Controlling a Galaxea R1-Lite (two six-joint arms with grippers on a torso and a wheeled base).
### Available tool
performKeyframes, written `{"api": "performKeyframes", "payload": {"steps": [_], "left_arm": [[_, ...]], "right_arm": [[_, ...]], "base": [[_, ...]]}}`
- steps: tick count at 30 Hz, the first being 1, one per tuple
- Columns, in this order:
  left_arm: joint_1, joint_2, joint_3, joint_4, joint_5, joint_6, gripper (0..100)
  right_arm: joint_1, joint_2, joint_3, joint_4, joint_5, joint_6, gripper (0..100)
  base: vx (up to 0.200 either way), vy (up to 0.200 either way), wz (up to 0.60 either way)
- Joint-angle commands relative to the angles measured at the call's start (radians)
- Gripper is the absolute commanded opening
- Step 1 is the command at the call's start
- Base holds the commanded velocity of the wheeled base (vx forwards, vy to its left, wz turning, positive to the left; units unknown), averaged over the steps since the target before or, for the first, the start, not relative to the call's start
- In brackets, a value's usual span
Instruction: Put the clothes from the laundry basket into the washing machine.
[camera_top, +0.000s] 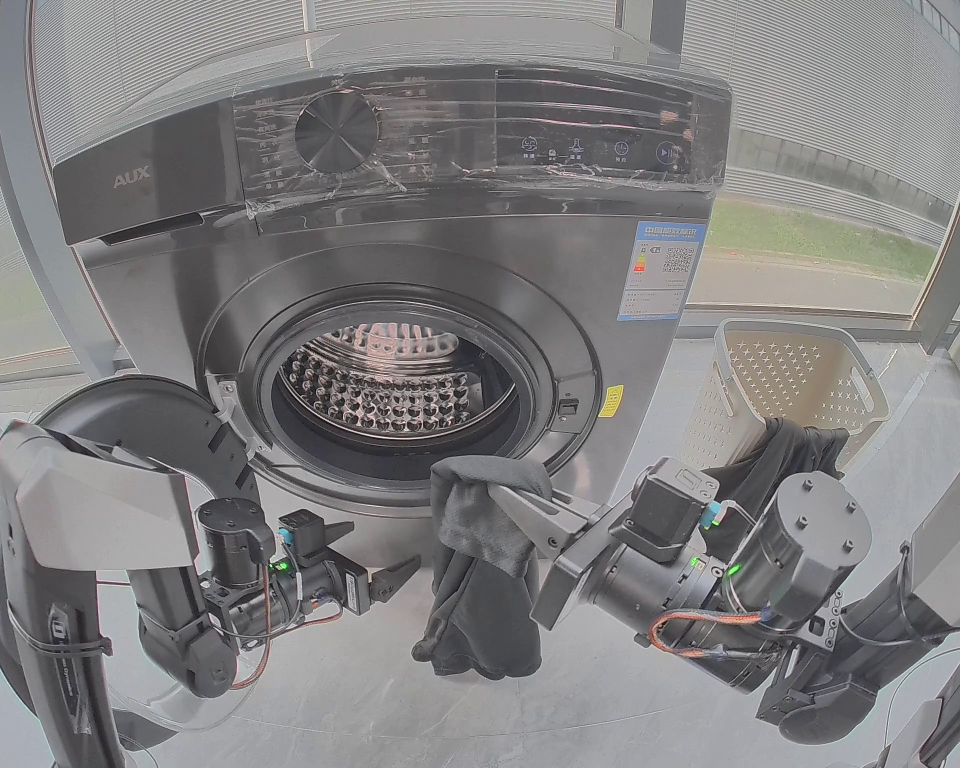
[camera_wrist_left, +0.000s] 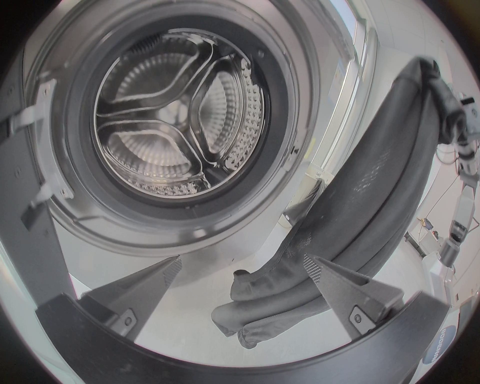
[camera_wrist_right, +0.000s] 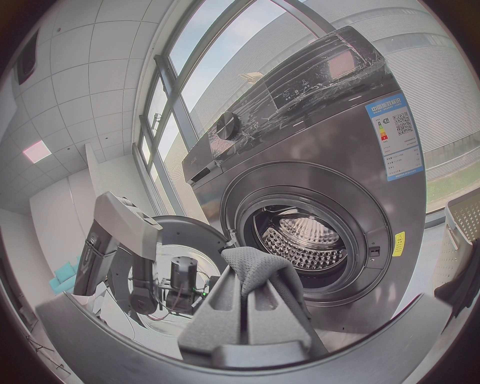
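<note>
The grey washing machine (camera_top: 400, 220) stands with its round door (camera_top: 140, 420) swung open to the left and its steel drum (camera_top: 395, 385) bare. My right gripper (camera_top: 505, 500) is shut on a dark grey garment (camera_top: 480, 570), which hangs in front of the machine just below the drum opening. The same garment (camera_wrist_right: 260, 265) drapes over the closed fingers in the right wrist view. My left gripper (camera_top: 405, 575) is open and holds nothing, low at the left of the hanging garment (camera_wrist_left: 350, 215). The cream laundry basket (camera_top: 790, 385) stands to the right of the machine, with dark clothes (camera_top: 775, 465) spilling over its front rim.
The open door juts out at the left, close to my left arm. Pale tiled floor (camera_top: 380, 690) lies free in front of the machine. Large windows (camera_top: 830, 230) run behind it.
</note>
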Motion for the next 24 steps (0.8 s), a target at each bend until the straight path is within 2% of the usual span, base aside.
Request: {"api": "performKeyframes", "payload": {"steps": [1, 4, 7, 10, 24], "left_arm": [[-0.02, 0.134, -0.051, -0.006, 0.002, 0.001, 100], [-0.028, 0.166, -0.092, -0.006, 0.008, 0.0, 100], [-0.038, 0.204, -0.152, -0.002, 0.05, 0.001, 100], [-0.046, 0.227, -0.174, -0.002, 0.063, 0.006, 100], [-0.14, 0.253, -0.163, -0.004, 0.051, 0.011, 100]], "right_arm": [[0.007, -0.001, -0.003, -0.001, 0.0, 0.0, 0], [0.008, -0.001, -0.005, -0.001, 0.0, 0.0, 0], [0.016, -0.001, -0.006, -0.004, 0.002, 0.0, 0], [0.019, -0.001, -0.008, -0.004, 0.0, 0.0, 0], [0.036, 0.014, -0.033, -0.005, -0.002, 0.002, 0]], "base": [[0.0, 0.0, 0.0], [0.0, 0.0, 0.0], [0.0, 0.0, 0.0], [0.0, 0.0, 0.0], [0.0, 0.0, 0.0]]}}
